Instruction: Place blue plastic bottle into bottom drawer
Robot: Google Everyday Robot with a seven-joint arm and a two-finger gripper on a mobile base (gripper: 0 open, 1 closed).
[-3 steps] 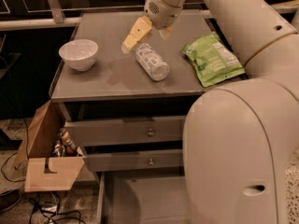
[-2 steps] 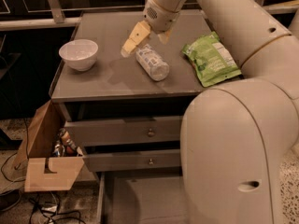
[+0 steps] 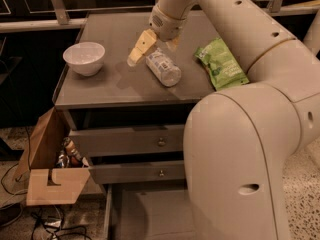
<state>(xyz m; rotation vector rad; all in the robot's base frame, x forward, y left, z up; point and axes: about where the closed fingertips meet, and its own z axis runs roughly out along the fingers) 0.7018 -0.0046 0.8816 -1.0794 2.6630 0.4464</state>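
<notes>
The blue plastic bottle (image 3: 163, 67) lies on its side on the grey cabinet top (image 3: 115, 84), near the middle. My gripper (image 3: 156, 46) hangs over the bottle's far end, open, with one yellowish finger (image 3: 140, 46) to the bottle's left and the other mostly hidden on its right. The fingers stand just at the bottle's far end, not closed on it. The bottom drawer (image 3: 145, 214) is pulled out at the foot of the cabinet, a shallow grey tray. Its right part is hidden behind my own arm (image 3: 240, 149).
A white bowl (image 3: 84, 57) stands on the cabinet top at the left. A green snack bag (image 3: 221, 64) lies at the right. Two upper drawers with small knobs (image 3: 161, 142) sit slightly out. An open cardboard box (image 3: 49, 169) and cables are on the floor at the left.
My gripper has come down and slightly left toward the bottle's far end. The bottle, bowl and bag have not moved.
</notes>
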